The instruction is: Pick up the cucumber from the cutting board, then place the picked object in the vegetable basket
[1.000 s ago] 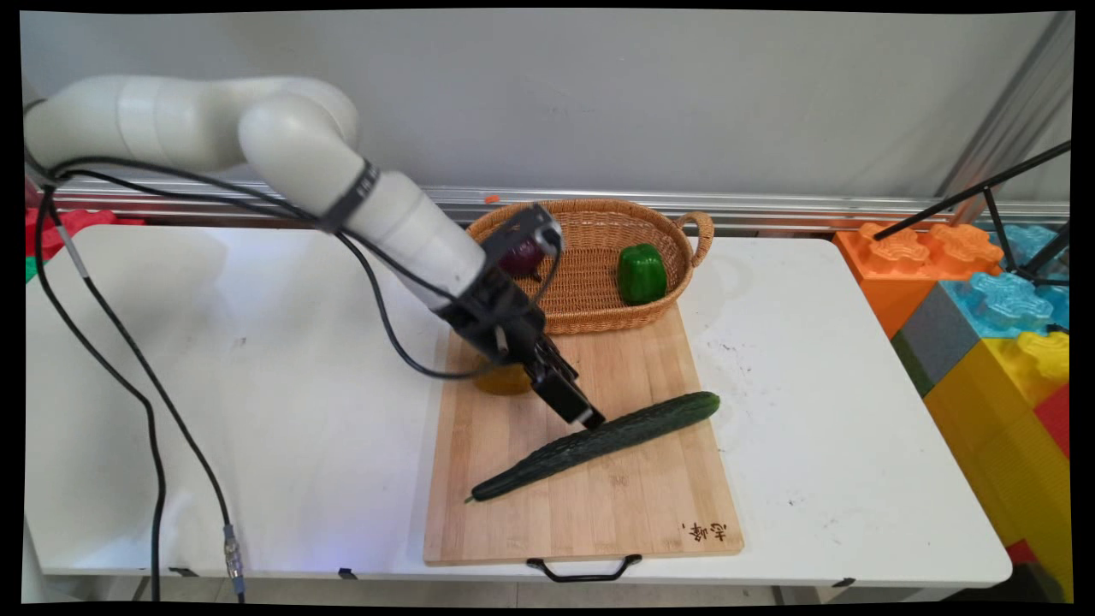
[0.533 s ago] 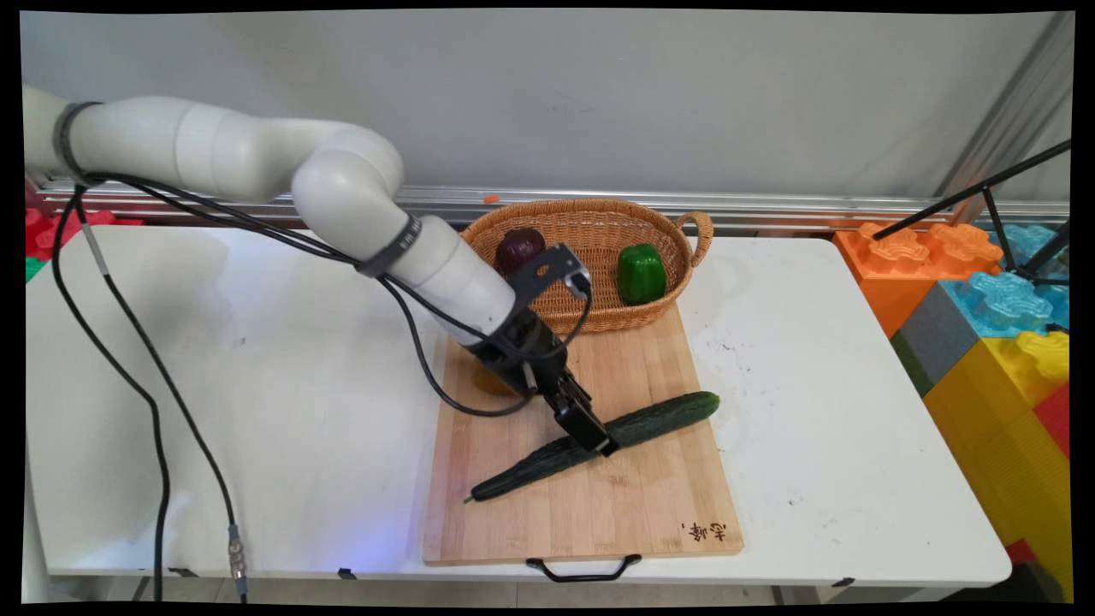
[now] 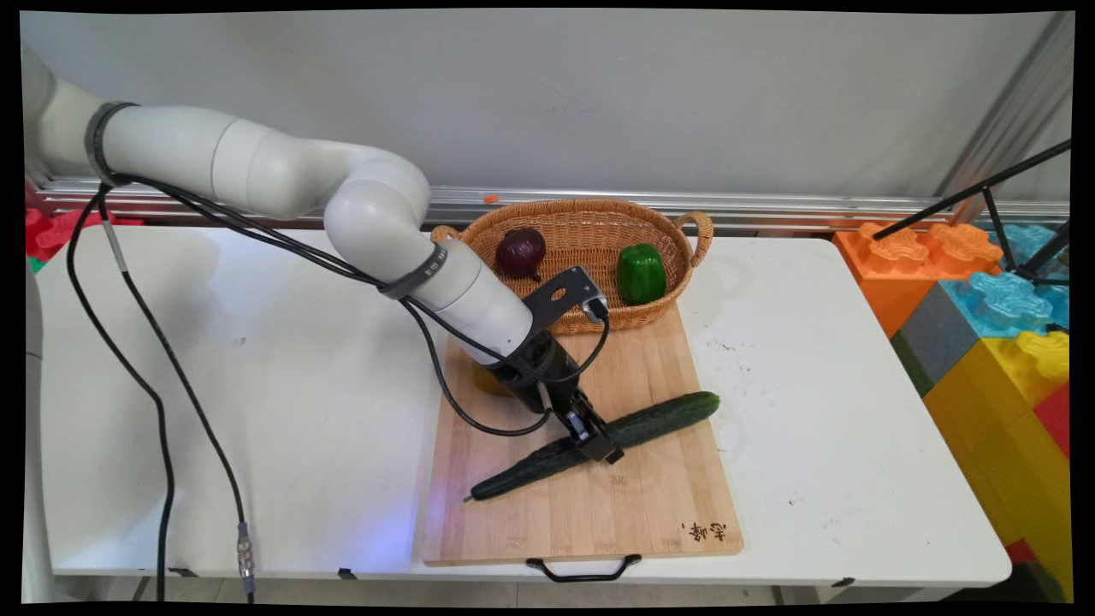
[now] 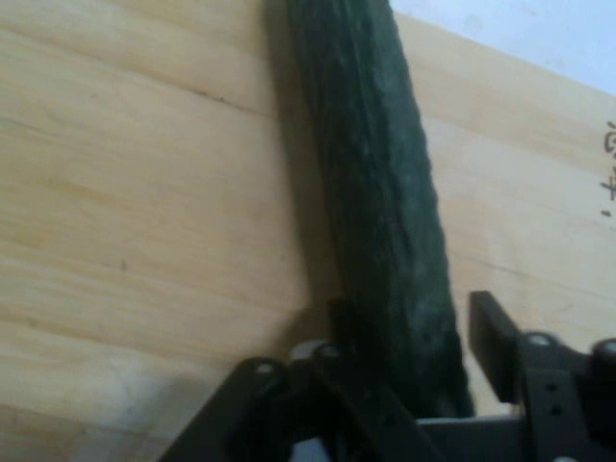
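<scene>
My claw (image 3: 597,439) is down on the wooden cutting board (image 3: 616,513), its two fingers (image 4: 491,337) spread apart and straddling the cucumber's (image 3: 590,445) middle, one on each side of it. The cucumber lies slantwise across the board, its thick end at the right edge. A wicker basket (image 3: 590,231) at the board's far edge holds a purple onion (image 3: 520,251) and a green pepper (image 3: 642,272).

Cucumber (image 3: 599,442) on board (image 3: 633,513) (basket (image 3: 590,248) behind); gripper (image 3: 594,441) apparently astride it.
</scene>
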Controlling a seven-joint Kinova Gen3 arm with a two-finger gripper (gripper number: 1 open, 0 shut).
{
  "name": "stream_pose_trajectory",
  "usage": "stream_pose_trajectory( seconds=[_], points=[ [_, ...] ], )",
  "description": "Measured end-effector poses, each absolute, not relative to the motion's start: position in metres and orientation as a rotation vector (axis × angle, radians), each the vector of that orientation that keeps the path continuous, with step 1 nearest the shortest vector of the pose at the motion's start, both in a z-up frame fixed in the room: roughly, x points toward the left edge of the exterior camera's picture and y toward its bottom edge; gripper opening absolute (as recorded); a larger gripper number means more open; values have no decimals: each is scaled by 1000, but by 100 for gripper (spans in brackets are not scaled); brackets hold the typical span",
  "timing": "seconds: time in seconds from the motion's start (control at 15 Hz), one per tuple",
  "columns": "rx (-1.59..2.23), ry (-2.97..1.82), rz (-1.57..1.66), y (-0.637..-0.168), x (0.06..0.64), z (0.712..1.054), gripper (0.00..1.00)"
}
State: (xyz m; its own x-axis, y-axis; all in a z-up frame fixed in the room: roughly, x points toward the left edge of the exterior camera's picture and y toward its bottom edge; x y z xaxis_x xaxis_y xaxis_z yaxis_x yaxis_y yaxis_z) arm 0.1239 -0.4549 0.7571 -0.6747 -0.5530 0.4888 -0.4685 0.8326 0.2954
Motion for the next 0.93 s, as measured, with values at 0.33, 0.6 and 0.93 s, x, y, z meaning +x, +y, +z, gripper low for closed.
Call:
stream_pose_trajectory(
  seconds=[0.33,0.6,0.93],
  points=[
    [733,-2460,-195,-454,124,755,0],
    [725,-2444,-224,-453,125,767,0],
    [747,-2351,-248,-462,132,817,0]
  ],
)
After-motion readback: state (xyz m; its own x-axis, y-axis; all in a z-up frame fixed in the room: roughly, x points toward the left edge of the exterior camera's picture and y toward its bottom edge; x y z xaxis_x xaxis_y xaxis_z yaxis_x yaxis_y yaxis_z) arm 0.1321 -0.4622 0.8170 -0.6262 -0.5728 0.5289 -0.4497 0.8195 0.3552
